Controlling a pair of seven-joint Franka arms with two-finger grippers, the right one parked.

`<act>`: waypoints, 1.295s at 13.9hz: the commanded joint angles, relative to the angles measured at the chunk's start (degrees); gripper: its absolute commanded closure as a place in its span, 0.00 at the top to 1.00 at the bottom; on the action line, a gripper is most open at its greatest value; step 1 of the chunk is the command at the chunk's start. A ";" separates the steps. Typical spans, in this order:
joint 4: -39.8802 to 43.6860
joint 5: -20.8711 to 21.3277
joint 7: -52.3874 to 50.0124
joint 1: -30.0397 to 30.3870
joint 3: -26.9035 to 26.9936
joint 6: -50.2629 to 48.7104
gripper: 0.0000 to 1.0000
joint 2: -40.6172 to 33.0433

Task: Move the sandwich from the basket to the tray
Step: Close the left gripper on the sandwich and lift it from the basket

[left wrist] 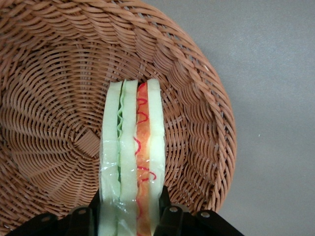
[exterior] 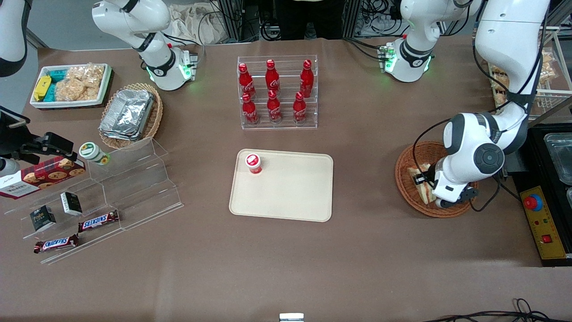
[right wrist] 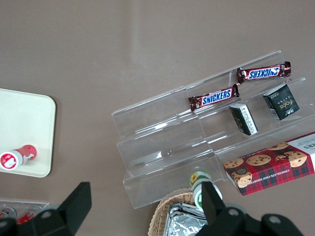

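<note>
The sandwich (left wrist: 130, 157), white bread with green and orange-red layers in clear wrap, stands on edge in the reddish-brown wicker basket (left wrist: 44, 123). My left gripper (left wrist: 129, 209) has one black finger on each bread face and is shut on it. In the front view the gripper (exterior: 424, 179) is low inside the basket (exterior: 407, 190) at the working arm's end of the table, with the sandwich (exterior: 424, 190) partly hidden by the arm. The cream tray (exterior: 290, 192) lies at the table's middle with a small red-capped bottle (exterior: 253, 163) standing on it.
An acrylic rack of red cola bottles (exterior: 277, 91) stands farther from the camera than the tray. A black control box (exterior: 543, 223) lies beside the basket at the table's end. A clear stepped shelf with snacks (exterior: 103, 197) and a tan basket of foil containers (exterior: 129, 115) lie toward the parked arm's end.
</note>
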 commanded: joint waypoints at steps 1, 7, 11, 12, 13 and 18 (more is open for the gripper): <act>-0.40 0.05 0.47 0.34 -0.28 -0.53 0.47 -2.32; 11.44 0.49 4.15 -0.45 -2.04 -15.89 0.48 -8.21; 29.61 -0.65 7.32 -0.37 -4.76 -35.20 0.48 -8.75; 33.58 -1.52 7.67 -0.37 -6.07 -39.08 0.48 -8.66; 37.10 -3.27 7.16 -0.37 -7.39 -41.21 0.48 -8.66; 42.75 -4.79 1.63 -0.45 -18.89 -43.96 0.50 -9.18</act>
